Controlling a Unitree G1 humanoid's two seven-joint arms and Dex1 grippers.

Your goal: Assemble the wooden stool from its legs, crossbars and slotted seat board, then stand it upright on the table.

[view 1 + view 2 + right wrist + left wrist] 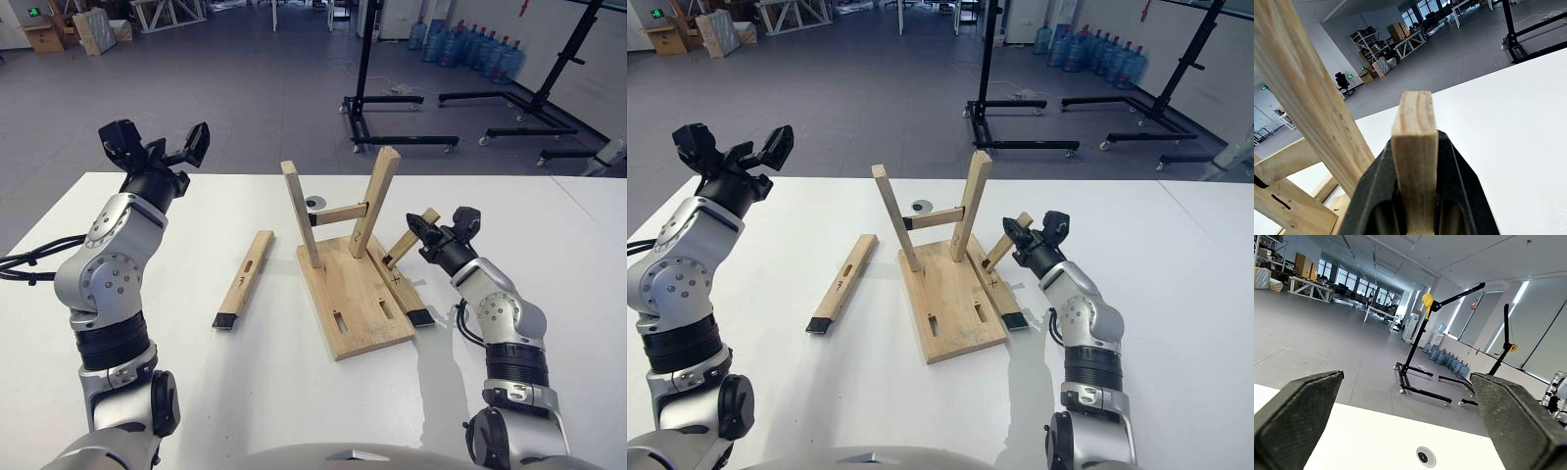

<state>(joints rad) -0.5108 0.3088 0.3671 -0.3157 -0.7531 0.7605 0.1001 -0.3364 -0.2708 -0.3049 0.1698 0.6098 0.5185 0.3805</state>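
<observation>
The slotted seat board (345, 315) lies flat mid-table. Two legs (301, 215) (375, 201) stand in it, leaning apart and joined by a crossbar (343, 212). A third leg (404, 292) with a black foot lies along the board's right edge. A short wooden bar (404, 245) slants up from that leg, and my right gripper (443, 227) is shut on its upper end (1414, 127). Left of the board a loose leg (245, 277) lies flat. My left gripper (157, 142) is raised over the table's far left, open, nothing between its pads (1298, 416).
A small round disc (315, 203) is set in the tabletop behind the board. The white table (549, 245) has bare room to the right and in front. Black wheeled racks (392, 108) and water bottles stand on the floor beyond the far edge.
</observation>
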